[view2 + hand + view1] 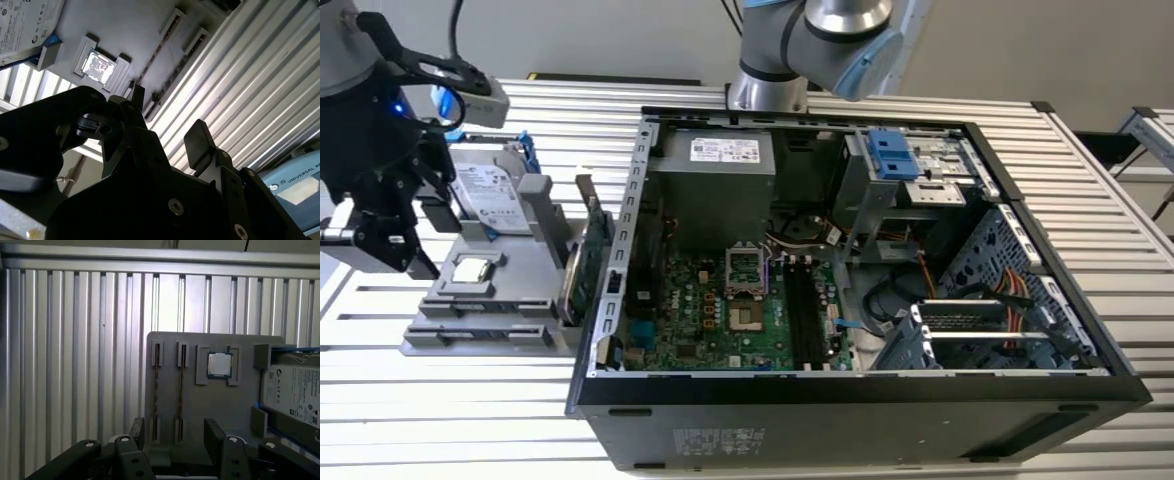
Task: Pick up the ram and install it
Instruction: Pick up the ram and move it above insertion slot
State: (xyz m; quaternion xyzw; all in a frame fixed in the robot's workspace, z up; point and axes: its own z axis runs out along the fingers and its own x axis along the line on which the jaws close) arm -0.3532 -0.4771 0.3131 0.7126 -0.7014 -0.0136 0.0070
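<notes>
A robotics lab bench: slatted metal table (pixel 454 405) carrying an open computer case (pixel 854 425) and a grey parts fixture (pixel 480 338).

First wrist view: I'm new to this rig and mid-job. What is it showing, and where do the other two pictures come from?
This is one robot arm ending in a black gripper. The exterior view comes from a camera off the arm: an open computer case sits on a slatted metal table, with a gray holder at the exterior view's left. Both wrist views come from cameras riding on the arm, looking past the gripper's fingers. In the first wrist view the holder carries two ram sticks standing on edge in slots, a processor chip and a hard drive. The gripper is open, holds nothing, and hovers over the holder near the ram sticks.
</notes>
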